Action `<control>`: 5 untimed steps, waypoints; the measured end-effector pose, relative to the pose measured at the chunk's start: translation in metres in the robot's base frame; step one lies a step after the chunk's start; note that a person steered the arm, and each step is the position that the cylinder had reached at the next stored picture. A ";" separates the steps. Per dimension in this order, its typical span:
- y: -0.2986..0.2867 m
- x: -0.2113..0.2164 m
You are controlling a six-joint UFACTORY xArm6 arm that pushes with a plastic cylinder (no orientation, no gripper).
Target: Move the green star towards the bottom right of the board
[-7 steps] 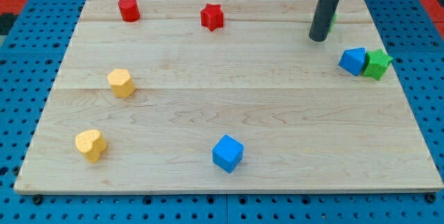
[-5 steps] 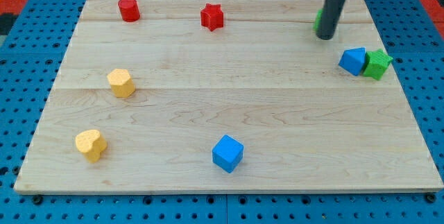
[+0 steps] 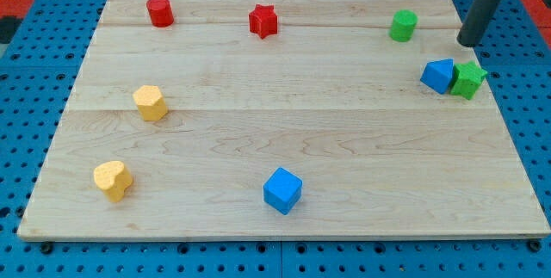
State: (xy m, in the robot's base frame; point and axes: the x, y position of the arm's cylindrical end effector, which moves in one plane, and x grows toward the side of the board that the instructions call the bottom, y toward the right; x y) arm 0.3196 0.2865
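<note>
The green star (image 3: pixel 468 80) lies near the board's right edge, touching a blue block (image 3: pixel 438 75) on its left. My tip (image 3: pixel 469 44) is above the green star in the view, at the board's right edge, a short gap away from the star. It touches no block.
A green cylinder (image 3: pixel 402 26) stands at the top right. A red star (image 3: pixel 263 21) and a red cylinder (image 3: pixel 159 11) are along the top. Two yellow blocks (image 3: pixel 150 103) (image 3: pixel 113 180) are at the left. A blue cube (image 3: pixel 282 190) is near the bottom middle.
My tip has moved to the view's right, from in front of the green cylinder to the board's right edge above the green star. The green cylinder now shows fully. No block moved.
</note>
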 end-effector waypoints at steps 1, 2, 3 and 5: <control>-0.008 0.035; -0.012 0.054; -0.031 0.080; -0.064 0.139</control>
